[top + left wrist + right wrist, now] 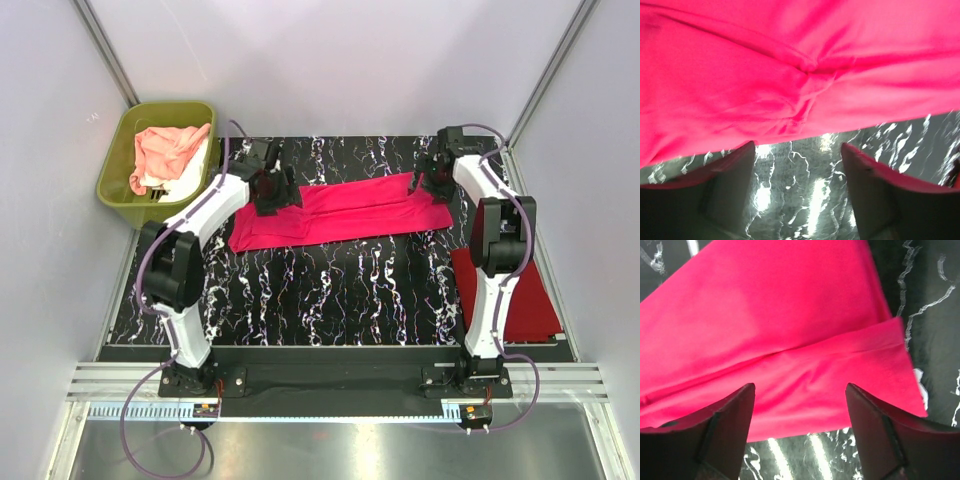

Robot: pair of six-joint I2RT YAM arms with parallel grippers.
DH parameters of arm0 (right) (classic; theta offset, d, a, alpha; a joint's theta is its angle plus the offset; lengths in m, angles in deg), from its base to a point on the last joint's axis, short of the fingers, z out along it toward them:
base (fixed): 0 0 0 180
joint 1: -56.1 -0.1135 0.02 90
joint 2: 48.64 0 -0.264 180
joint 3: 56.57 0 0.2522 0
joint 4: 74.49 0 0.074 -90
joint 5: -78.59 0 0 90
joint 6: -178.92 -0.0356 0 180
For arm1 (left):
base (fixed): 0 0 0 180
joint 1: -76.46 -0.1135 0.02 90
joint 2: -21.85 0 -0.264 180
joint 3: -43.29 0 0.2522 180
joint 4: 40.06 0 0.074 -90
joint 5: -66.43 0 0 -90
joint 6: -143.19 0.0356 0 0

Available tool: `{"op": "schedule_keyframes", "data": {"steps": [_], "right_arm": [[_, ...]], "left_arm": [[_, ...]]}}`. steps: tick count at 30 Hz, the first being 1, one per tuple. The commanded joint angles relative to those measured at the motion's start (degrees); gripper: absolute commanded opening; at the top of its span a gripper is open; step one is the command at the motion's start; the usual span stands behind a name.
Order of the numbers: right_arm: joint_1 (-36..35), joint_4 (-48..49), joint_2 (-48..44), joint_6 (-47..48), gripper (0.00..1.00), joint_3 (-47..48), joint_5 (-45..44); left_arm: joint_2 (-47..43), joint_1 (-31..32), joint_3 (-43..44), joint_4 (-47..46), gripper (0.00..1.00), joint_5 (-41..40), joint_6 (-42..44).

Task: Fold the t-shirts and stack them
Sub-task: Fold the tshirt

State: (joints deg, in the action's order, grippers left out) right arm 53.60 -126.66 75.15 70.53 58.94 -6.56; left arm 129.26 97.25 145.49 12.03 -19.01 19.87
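A hot pink t-shirt [340,212] lies folded into a long strip across the black marbled table [350,290]. My left gripper [268,190] hovers over its left end, open, with the pink t-shirt [800,65] just beyond the left gripper [799,147] and only table between the fingers. My right gripper [425,185] is over the right end. This right gripper [800,387] is open too, above the pink t-shirt [780,330], holding nothing. A darker red t-shirt [540,300] lies folded flat at the table's right side.
An olive-green tub [118,150] stands off the back left corner and holds a crumpled peach-pink t-shirt [165,150] and a white one [185,178]. Pale walls enclose the table on three sides.
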Motion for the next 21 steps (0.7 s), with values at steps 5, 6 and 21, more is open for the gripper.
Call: {"op": "schedule_keyframes", "data": {"steps": [5, 6, 21], "right_arm": [[-7.1, -4.2, 4.1, 8.5, 0.88, 13.2, -0.9], [-7.9, -5.3, 5.1, 12.1, 0.9, 16.0, -0.4], [-14.8, 1.1, 2.1, 42.9, 0.99, 7.1, 14.1]], "left_arm": [[-3.2, -0.7, 0.1, 5.7, 0.75, -9.3, -16.7], [-2.1, -0.8, 0.1, 5.9, 0.75, -9.2, -18.3], [10.7, -2.0, 14.8, 14.8, 0.83, -14.7, -26.4]]}}
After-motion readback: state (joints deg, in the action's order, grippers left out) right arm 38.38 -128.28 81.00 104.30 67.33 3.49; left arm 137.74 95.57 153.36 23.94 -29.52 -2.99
